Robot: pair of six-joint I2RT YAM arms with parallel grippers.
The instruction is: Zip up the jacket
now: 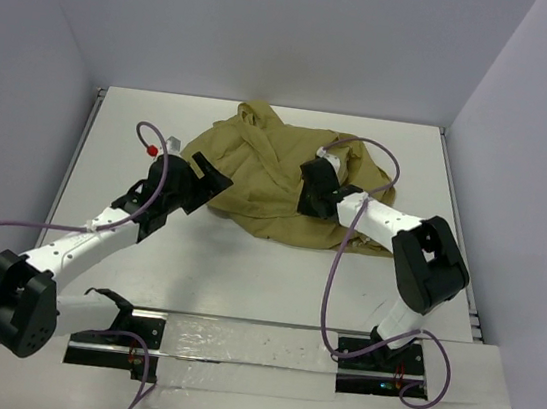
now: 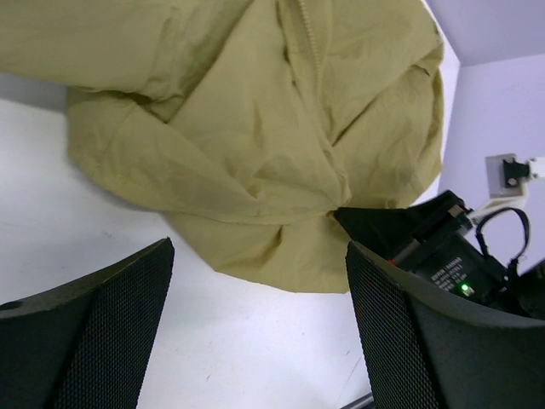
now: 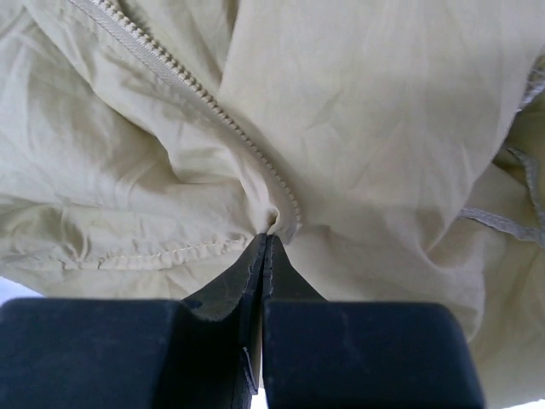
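Top view gives me the layout: the jacket (image 1: pixel 270 172) is a crumpled olive-tan heap at the far middle of the white worktop (image 1: pixel 243 281), with pale grey-lilac walls (image 1: pixel 277 23) closing in three sides. From up there I can't really read what either hand is doing, though.

The right wrist cam is the useful one. It shows the zipper (image 3: pixel 196 94) running diagonally down the cloth from upper left, and the right hand (image 3: pixel 266 249) with its two fingers pressed flat together, nipping the fabric right at the lower end of that zipper. Cloth puckers into the tips there.

The left wrist cam shows the left hand (image 2: pixel 260 249) spread wide, both mesh-textured fingers (image 2: pixel 94 341) well apart and touching nothing, hovering over bare worktop just short of the jacket's near edge. It also catches the right hand's black body buried in the folds on the far side, which the right cam obviously can't show. A purple cable (image 1: pixel 155 149) loops over the left arm.
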